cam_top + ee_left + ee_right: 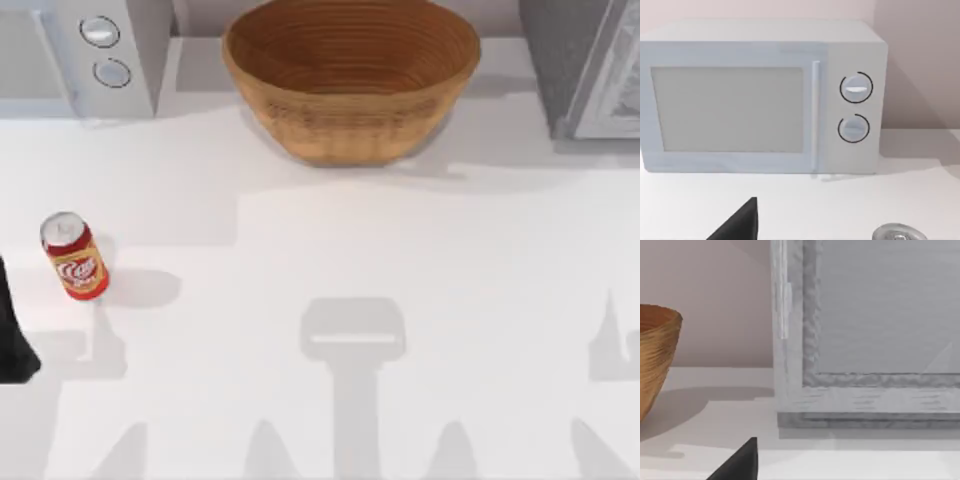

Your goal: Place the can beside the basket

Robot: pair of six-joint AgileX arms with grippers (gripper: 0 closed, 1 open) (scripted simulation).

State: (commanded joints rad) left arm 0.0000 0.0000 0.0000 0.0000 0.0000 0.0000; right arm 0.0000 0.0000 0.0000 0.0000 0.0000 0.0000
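**Desk:** Can (74, 257) at the left edge of the top view. Where did it stand when you took the controls?

**Operator:** Upright on the white table (400, 250), at the middle left of the frame, its long axis vertical and silver top up. The basket (350, 75) sat at the upper centre, well apart from it, up and to the right.

**Desk:** Which arm was nearer?

**Operator:** My left arm (12, 340). Its dark bulk showed at the frame's left edge, just below the can. I judged the reach to be short, up the frame from there. My right arm I left parked.

**Desk:** And the grippers?

**Operator:** I could not tell how either stood, open or closed. Nothing was holding the can; it stood free. In the left wrist view its rim (899, 233) peeked in at the lower right, before the microwave (760, 97).
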